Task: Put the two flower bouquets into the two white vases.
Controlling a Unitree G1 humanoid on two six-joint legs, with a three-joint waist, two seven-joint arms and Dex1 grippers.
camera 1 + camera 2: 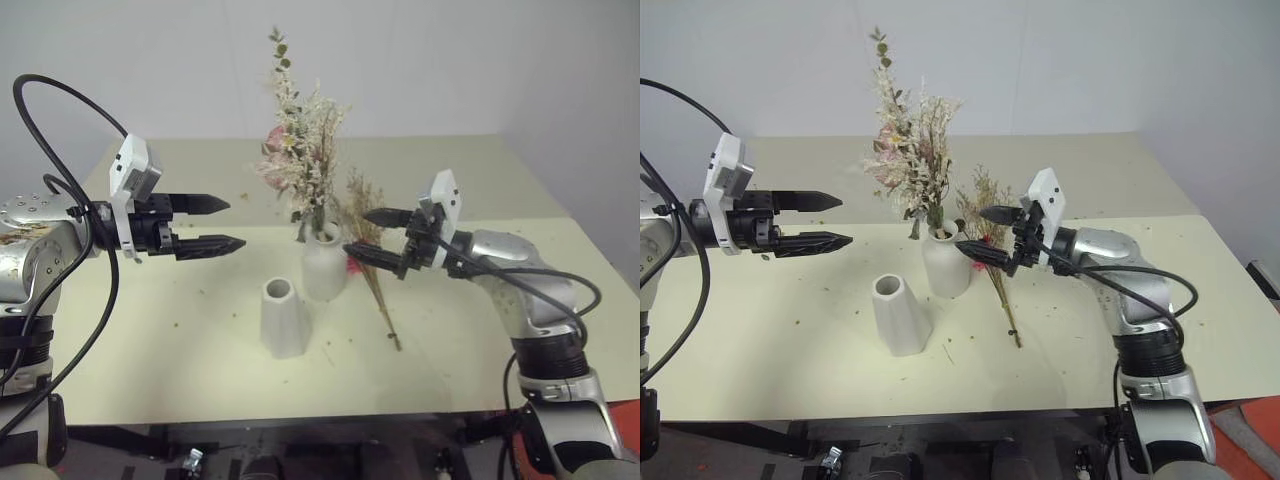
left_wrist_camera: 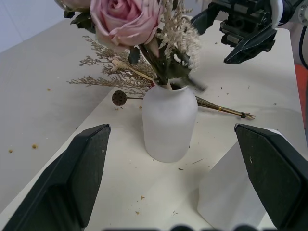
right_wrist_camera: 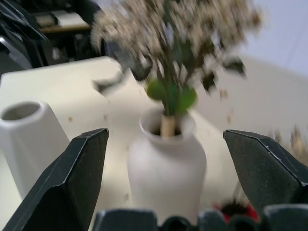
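Observation:
The pale pink bouquet (image 1: 297, 150) stands upright in the rounded white vase (image 1: 323, 265) at the table's middle. In front and to the left of it stands the cone-shaped white vase (image 1: 282, 317), its mouth holding nothing. The tan bouquet (image 1: 383, 300) lies flat on the table just right of the rounded vase, its stems toward the front. My right gripper (image 1: 356, 232) hovers open just above that bouquet, beside the rounded vase, gripping nothing. My left gripper (image 1: 235, 223) hangs open in the air, left of both vases.
The pale table (image 1: 150, 350) has bare surface to the left and front of the vases, dotted with small dried crumbs. Its front edge runs close below the cone vase. A plain white wall rises behind the table.

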